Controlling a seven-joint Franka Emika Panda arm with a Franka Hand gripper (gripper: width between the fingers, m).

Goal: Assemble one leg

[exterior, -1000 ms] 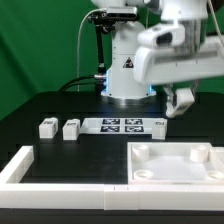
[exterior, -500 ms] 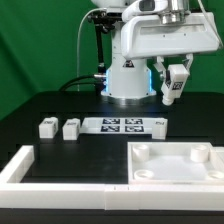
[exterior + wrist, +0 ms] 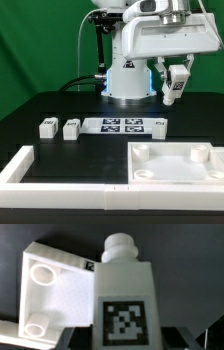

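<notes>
My gripper (image 3: 176, 92) hangs high at the exterior view's right, shut on a leg (image 3: 175, 83), a stubby white block with a tag. In the wrist view the held leg (image 3: 124, 297) fills the middle, its tag facing the camera and its round peg end pointing away, with the dark fingers (image 3: 80, 339) on both sides of it. Below it lies the white square panel (image 3: 55, 286) with round corner sockets, which also shows in the exterior view (image 3: 178, 162) at the front right. Two more legs (image 3: 46, 127) (image 3: 71, 128) lie on the table at the left, and a third (image 3: 158, 123) lies at the strip's right end.
The marker board (image 3: 120, 125) lies in the middle of the black table. A white L-shaped fence (image 3: 22, 165) runs along the front left and the front edge. The robot's base (image 3: 128, 80) stands behind the marker board.
From one second ago the arm has risen and turned with the leg in the gripper. Over the last half second nothing has moved.
</notes>
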